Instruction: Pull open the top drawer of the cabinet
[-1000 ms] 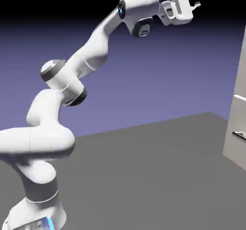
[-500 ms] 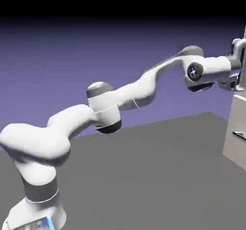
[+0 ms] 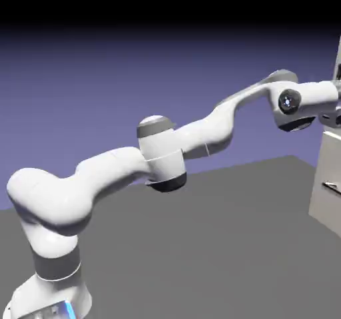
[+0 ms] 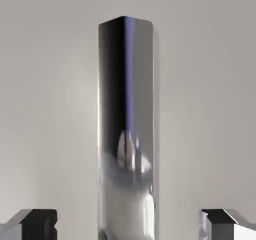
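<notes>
The hand view is filled by the pale grey front of the top drawer (image 4: 50, 83). Its silver bar handle (image 4: 126, 108) runs up the middle of that view. My gripper (image 4: 129, 225) is open, one dark fingertip (image 4: 37, 223) on each side of the bar, with a clear gap to the metal on both sides. In the exterior view the arm stretches to the right, and its wrist (image 3: 293, 103) meets the cabinet (image 3: 326, 171) at the picture's right edge. The fingers themselves are cut off there.
A lower drawer's silver handle (image 3: 331, 188) shows on the cabinet below the hand. The cabinet stands on the grey table (image 3: 200, 244). The arm's elbow (image 3: 158, 152) hangs over the table's middle.
The arm has swung down from high above and stretched right to the cabinet front. In the last half second it pushed a little further right.
</notes>
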